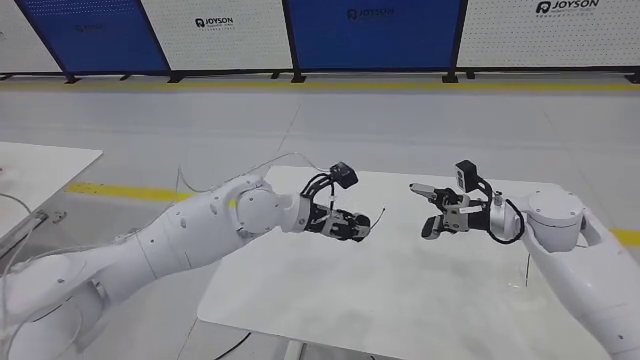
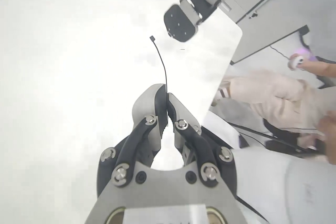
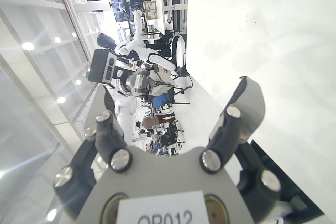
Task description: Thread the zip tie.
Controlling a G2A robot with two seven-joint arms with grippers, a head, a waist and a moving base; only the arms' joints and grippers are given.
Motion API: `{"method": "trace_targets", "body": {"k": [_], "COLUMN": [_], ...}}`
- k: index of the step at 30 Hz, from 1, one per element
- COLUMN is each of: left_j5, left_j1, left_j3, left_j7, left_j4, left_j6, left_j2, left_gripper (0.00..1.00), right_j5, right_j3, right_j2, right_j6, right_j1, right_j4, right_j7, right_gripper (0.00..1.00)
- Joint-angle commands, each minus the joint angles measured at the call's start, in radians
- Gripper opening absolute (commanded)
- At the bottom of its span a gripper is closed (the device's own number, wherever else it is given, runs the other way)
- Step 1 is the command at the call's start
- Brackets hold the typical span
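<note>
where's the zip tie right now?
The zip tie is pinched in the shut left pincer over the white table, mid-table in the top view; its head end sticks out toward the open right pincer, with a gap between them.

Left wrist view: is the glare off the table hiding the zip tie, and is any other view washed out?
Left wrist view: the table glares almost white, yet the black zip tie stands out against it beyond the left gripper. Right wrist view: ceiling lamps throw streaks, and the wide lens bends straight lines. Top view: even light, no glare.
</note>
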Motion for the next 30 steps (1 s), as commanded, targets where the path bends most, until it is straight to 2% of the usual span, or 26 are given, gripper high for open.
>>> {"method": "trace_targets", "body": {"k": [1, 2, 5, 6, 8, 9, 11, 13, 14, 22, 24, 26, 28, 30], "left_j5": [-0.124, -0.187, -0.319, -0.38, -0.445, -0.488, -0.507, -0.482, -0.476, -0.476, -0.486, -0.518, -0.544, -0.564], "left_j1": [-0.005, -0.006, -0.003, -0.001, 0.002, 0.007, 0.009, 0.014, 0.015, 0.015, 0.035, 0.046, 0.052, 0.052], "left_j3": [-0.023, -0.039, -0.083, -0.104, -0.131, -0.146, -0.165, -0.183, -0.186, -0.186, -0.181, -0.181, -0.178, -0.166], "left_j7": [-0.143, -0.22, -0.363, -0.428, -0.502, -0.549, -0.586, -0.581, -0.579, -0.579, -0.583, -0.629, -0.676, -0.68], "left_j4": [0.033, 0.056, 0.116, 0.151, 0.21, 0.251, 0.315, 0.366, 0.371, 0.371, 0.348, 0.351, 0.361, 0.368], "left_j6": [0.0, 0.0, 0.0, 0.0, 0.0, 0.0, 0.0, 0.0, 0.0, 0.0, 0.018, 0.027, 0.026, 0.014], "left_j2": [-0.006, -0.013, -0.033, -0.045, -0.068, -0.086, -0.116, -0.149, -0.153, -0.153, -0.155, -0.159, -0.167, -0.178], "left_gripper": [0.0, 0.0, 0.0, 0.0, 0.0, 0.0, 0.0, 0.0, 0.0, 0.0, 0.0, 0.0, 0.0, 0.0], "right_j5": [0.0, 0.0, 0.0, 0.0, 0.0, 0.0, 0.0, 0.0, 0.0, 0.0, -0.034, -0.063, -0.065, -0.068], "right_j3": [0.0, 0.0, 0.0, 0.0, 0.0, 0.0, 0.0, 0.0, 0.0, 0.0, -0.004, -0.008, -0.015, -0.029], "right_j2": [0.0, 0.0, 0.0, 0.0, 0.0, 0.0, 0.0, 0.0, 0.0, 0.0, 0.0, 0.001, -0.002, -0.01], "right_j6": [0.0, 0.0, 0.0, 0.0, 0.0, 0.0, 0.0, 0.0, 0.0, 0.0, -0.036, -0.076, -0.106, -0.146], "right_j1": [0.0, 0.0, 0.0, 0.0, 0.0, 0.0, 0.0, 0.0, 0.0, 0.0, -0.011, -0.011, -0.001, 0.018], "right_j4": [0.0, 0.0, 0.0, 0.0, 0.0, 0.0, 0.0, 0.0, 0.0, 0.0, -0.029, -0.04, -0.025, 0.01], "right_j7": [0.0, 0.0, 0.0, 0.0, 0.0, 0.0, 0.0, 0.0, 0.0, 0.0, -0.021, 0.009, 0.063, 0.107], "right_gripper": [1.0, 1.0, 1.0, 1.0, 1.0, 1.0, 1.0, 1.0, 1.0, 1.0, 1.0, 1.0, 1.0, 1.0]}}
